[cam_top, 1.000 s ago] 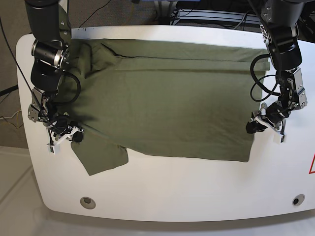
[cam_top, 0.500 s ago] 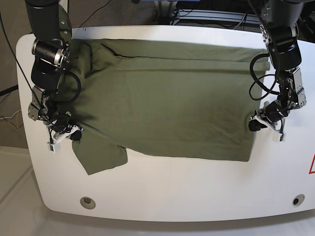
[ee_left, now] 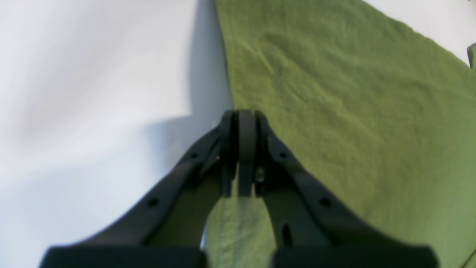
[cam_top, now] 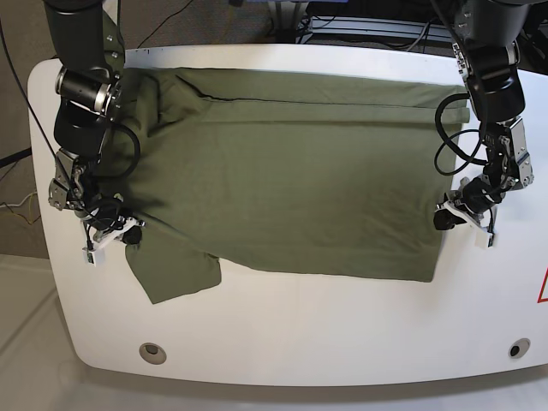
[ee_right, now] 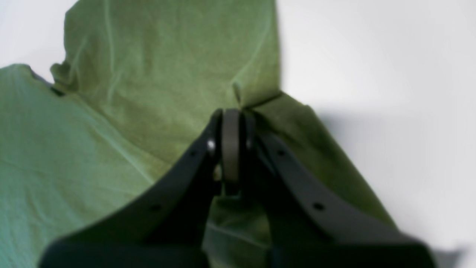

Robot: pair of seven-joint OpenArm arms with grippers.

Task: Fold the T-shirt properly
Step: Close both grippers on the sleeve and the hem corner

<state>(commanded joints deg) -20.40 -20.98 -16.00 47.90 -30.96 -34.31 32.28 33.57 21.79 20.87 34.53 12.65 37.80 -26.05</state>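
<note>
Broadly: white table (cam_top: 282,330), bearing one garment. T-shirt (cam_top: 291,180), olive green, spread flat across the table's middle, one sleeve (cam_top: 175,270) splayed toward the near edge. Left gripper (cam_top: 451,216) at the hem side, jaws pressed together, seemingly just at the cloth edge. Right gripper (cam_top: 116,235) at the sleeve seam, jaws clamped; blur hides whether fabric is pinched.

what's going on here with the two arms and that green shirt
A two-armed robot is folding an olive T-shirt spread on a white table. The left gripper is shut at the shirt's side edge, and the right gripper is shut where the sleeve meets the body. Nothing is lifted yet.
</note>
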